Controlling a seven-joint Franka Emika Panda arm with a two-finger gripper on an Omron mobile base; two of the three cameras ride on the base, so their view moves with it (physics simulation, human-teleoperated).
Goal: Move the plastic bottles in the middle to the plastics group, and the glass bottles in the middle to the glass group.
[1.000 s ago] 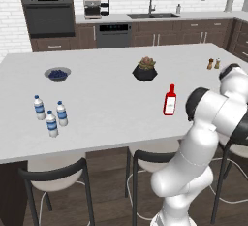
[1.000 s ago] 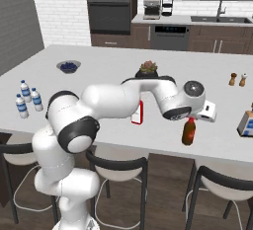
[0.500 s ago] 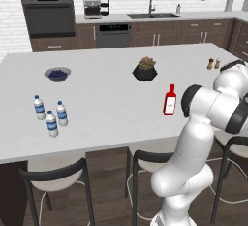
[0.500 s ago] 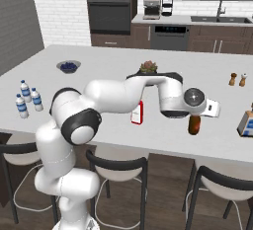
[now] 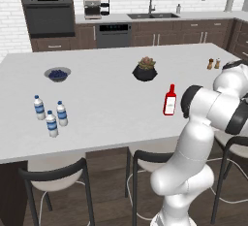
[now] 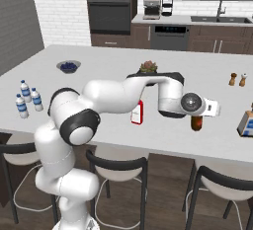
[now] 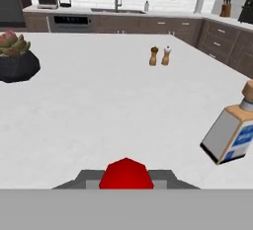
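On the white kitchen island [image 6: 99, 76], the gripper [image 6: 197, 118] is clenched around the dark brown bottle [image 6: 196, 123], the red bottle [image 6: 137, 112] well to its left.

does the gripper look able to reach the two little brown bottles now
Probably yes: potted plant and carton sit either side of the way to the two little brown bottles; the gripper holds a dark bottle.

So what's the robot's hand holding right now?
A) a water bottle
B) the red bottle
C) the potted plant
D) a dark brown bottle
D: the gripper is shut on the brown bottle, hanging under it over the counter, while the red bottle stands apart.
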